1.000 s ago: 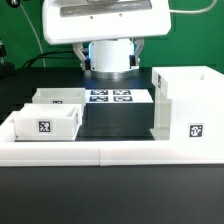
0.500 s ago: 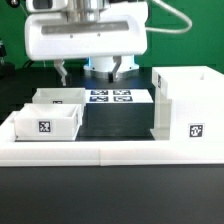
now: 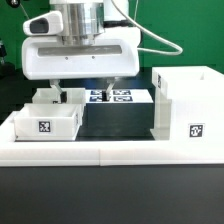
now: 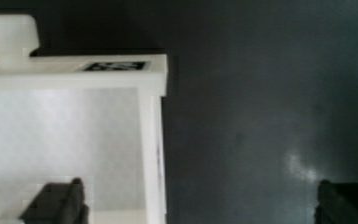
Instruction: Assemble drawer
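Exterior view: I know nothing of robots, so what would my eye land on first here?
First, the two dark fingers, spread open under their bulky white housing, hanging above the middle of the scene. At the exterior view's right stands the tall white casing. At its left sit two small open trays, the nearer one showing a black-and-white tag.

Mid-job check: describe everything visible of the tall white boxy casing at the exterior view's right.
The tall boxy white plastic casing stands upright on the black table at the exterior view's right. Its walls look smooth and plain; one square black-and-white tag sits low on the camera-facing side. Its foot runs behind the long low white border wall; contact there is unclear. The open claw hangs apart from it, toward the exterior view's left.
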`<state>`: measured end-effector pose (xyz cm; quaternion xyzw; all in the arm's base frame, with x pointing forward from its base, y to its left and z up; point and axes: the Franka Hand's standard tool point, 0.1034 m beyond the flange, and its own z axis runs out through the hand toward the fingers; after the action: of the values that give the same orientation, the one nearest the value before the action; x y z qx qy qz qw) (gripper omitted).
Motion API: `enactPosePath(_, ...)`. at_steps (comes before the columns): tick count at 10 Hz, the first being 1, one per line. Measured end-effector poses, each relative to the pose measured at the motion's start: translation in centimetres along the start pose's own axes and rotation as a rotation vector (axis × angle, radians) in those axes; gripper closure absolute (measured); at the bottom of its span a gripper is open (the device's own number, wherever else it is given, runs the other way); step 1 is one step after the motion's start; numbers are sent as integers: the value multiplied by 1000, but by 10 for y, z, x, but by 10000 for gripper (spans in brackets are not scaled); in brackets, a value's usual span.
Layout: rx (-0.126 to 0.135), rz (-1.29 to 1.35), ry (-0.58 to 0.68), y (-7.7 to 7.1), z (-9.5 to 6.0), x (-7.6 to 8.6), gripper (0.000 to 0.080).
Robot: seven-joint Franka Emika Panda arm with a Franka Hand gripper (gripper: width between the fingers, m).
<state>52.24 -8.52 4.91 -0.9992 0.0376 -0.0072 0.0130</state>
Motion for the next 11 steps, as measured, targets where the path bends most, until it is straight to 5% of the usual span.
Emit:
enactPosePath(5, -3, -5, -1, 1, 4, -1, 150)
enactPosePath(6, 14, -20, -20, 10, 5, -3, 150)
enactPosePath(11, 3, -23, -22, 13, 30, -12, 150)
